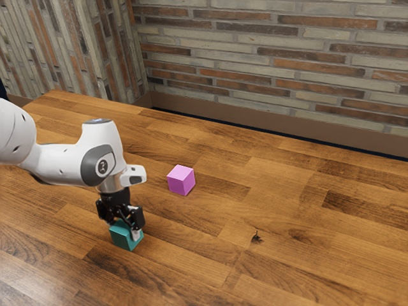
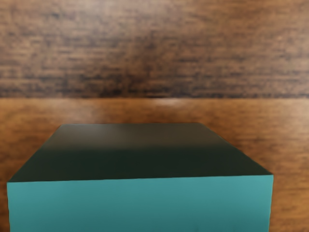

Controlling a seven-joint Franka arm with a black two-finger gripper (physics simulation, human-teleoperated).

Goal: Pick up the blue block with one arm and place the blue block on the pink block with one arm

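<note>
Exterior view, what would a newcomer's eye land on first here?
The black gripper stands out first, down over the blue block near the exterior view's lower left. Next is the pink block, alone on the wooden table, further toward the exterior view's right and nearer the brick wall.

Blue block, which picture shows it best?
The wrist view: the blue block is big and close there, with its dark top and one bright side in plain sight. The exterior view shows it small on the table, its top partly hidden under the claw, apart from the pink block.
</note>
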